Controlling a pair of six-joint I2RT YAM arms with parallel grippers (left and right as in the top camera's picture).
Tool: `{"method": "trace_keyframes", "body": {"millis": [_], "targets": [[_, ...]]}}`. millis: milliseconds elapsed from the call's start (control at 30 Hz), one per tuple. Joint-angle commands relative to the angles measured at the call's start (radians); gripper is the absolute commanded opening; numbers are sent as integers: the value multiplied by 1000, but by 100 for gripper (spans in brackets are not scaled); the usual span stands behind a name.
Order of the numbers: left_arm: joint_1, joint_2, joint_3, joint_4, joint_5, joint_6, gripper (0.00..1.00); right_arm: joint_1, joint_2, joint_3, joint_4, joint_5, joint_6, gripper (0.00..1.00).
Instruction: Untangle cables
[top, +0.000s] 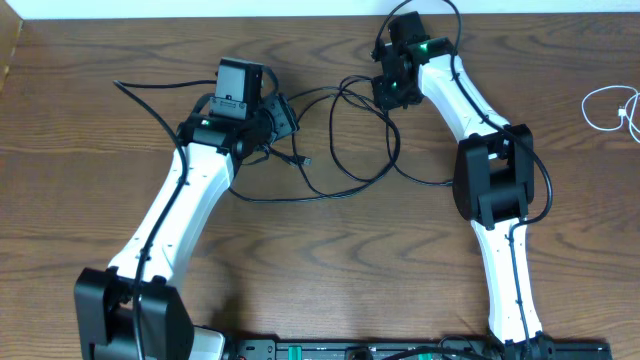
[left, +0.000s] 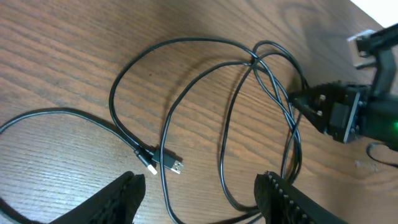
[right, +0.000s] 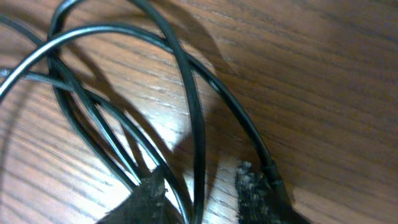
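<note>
Shows the black cables in loose, crossing loops on the middle of the wooden surface, between the two arms. In the left wrist view, gathers several strands at one crossing, with two small plug ends lying side by side just beside a loop. Shows the white cable coiled well apart, beyond the right arm. Places the left pincer beside the loops, jaws wide apart, gripping nothing, strands lying on the surface beneath the gap. Places the right pincer low over the tangle, jaws narrowed yet apart, one black strand passing between them, unclamped.
</note>
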Motion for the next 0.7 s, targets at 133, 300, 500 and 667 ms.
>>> {"method": "trace_keyframes", "body": {"millis": [133, 300, 500, 667], "targets": [[-10, 26, -4, 23, -5, -22, 59, 7, 44, 2, 2, 4, 6, 1], [-36, 26, -4, 38, -5, -22, 59, 8, -7, 22, -56, -122, 6, 1], [-56, 26, -4, 43, 58, -22, 59, 9, -185, 25, -118, -236, -11, 1], [-57, 27, -4, 84, 187, -21, 61, 9, -364, 25, -147, -298, -13, 1]]}}
